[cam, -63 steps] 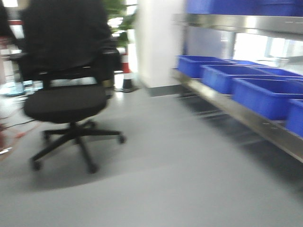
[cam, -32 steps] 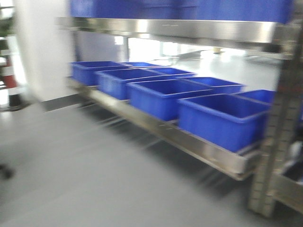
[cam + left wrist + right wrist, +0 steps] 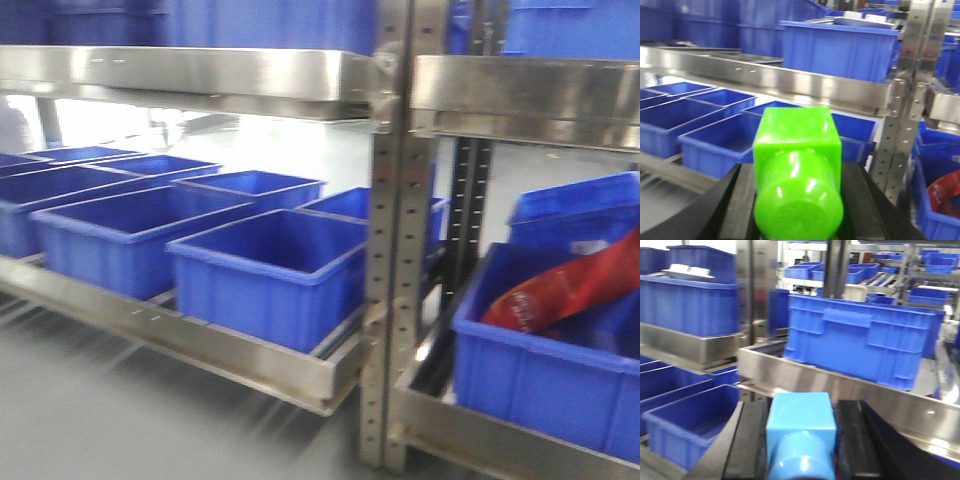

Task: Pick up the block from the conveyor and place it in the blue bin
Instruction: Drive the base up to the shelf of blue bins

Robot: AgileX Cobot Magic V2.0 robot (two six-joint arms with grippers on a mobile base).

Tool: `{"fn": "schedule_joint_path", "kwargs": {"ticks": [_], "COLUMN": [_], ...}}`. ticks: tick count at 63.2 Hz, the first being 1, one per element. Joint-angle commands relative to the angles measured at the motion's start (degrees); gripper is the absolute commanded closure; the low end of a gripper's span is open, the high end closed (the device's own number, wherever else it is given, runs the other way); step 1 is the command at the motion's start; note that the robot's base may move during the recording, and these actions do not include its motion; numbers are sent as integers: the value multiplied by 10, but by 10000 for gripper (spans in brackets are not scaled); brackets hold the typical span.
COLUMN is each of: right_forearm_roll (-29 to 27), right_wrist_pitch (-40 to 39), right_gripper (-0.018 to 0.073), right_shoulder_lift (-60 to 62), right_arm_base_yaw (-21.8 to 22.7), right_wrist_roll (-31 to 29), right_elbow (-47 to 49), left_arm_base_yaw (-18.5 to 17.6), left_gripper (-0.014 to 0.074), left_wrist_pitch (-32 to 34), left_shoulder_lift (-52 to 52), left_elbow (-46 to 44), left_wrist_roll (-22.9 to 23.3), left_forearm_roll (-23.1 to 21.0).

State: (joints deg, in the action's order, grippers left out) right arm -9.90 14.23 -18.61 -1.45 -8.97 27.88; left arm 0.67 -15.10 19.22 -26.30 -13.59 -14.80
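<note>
Rack (image 3: pixel 390 250) slid leftward; green block (image 3: pixel 797 165) points toward it.

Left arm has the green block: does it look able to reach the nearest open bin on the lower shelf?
Probably yes. The left gripper holds the green block facing the blue bin, open-topped with nothing between; the steel shelf above limits headroom.

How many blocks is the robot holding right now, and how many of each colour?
green block: 1, held between the left arm's fingers
blue block: 1, held between the right arm's fingers
Total: 2 blocks
</note>
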Motion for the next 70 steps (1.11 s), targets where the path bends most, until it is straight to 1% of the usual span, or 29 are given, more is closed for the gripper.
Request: {"fn": "schedule_joint_path", "kwargs": {"ticks": [1, 70], "right_forearm_roll": [4, 4], "right_wrist_pitch": [-9, -9], "right_gripper": [727, 727], "right_shoulder_lift": [4, 4], "right_arm_base_yaw": [1, 1], "right_wrist_roll": [-2, -2], "right_elbow": [4, 4], "left_arm_base_yaw": [3, 3], "left_gripper": [708, 708], "left_wrist_pitch": [7, 7], "left_shoulder_lift": [-2, -2], "left_elbow": [-1, -1], "left_wrist_roll": [2, 2], "left_forearm_roll": [0, 0]}}
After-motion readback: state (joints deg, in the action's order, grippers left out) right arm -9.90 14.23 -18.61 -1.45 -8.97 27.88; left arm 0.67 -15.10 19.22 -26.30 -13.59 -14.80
